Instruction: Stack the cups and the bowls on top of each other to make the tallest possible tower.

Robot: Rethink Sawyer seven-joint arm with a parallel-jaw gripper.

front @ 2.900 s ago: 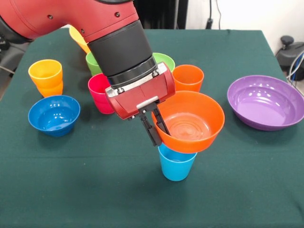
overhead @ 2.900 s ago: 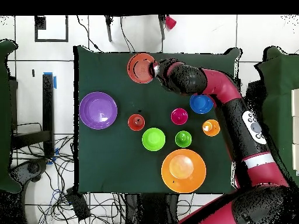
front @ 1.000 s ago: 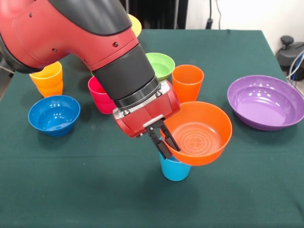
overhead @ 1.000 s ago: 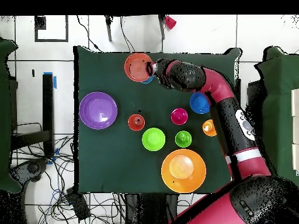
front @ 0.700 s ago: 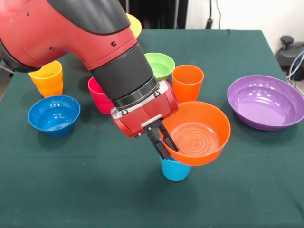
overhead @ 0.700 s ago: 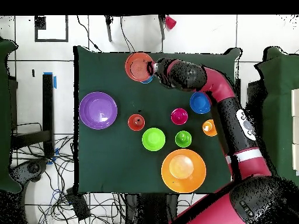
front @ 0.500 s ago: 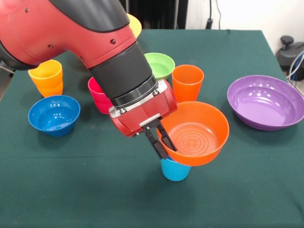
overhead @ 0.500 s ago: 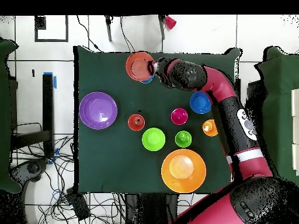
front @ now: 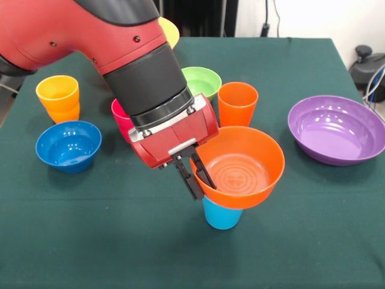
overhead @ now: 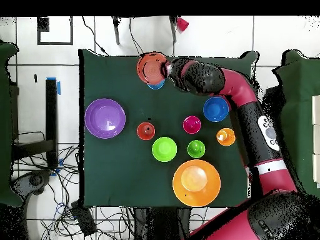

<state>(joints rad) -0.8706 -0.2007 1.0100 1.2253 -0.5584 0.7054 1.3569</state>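
Dark green tablecloth [front: 301, 54] covers table; cables [overhead: 37, 187] litter floor.

Robotics lab, green-clothed table [overhead: 112, 175] on a white tiled floor [overhead: 37, 75], loose cables [overhead: 62, 194] around it

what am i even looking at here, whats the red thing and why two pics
The red thing is a robot arm. Its gripper is shut on the rim of an orange bowl, held over a light blue cup. One picture looks across the table; the other looks straight down at the same scene, where the bowl shows near the top. Around it stand a purple bowl, a blue bowl, a green bowl and more cups, such as an orange cup.
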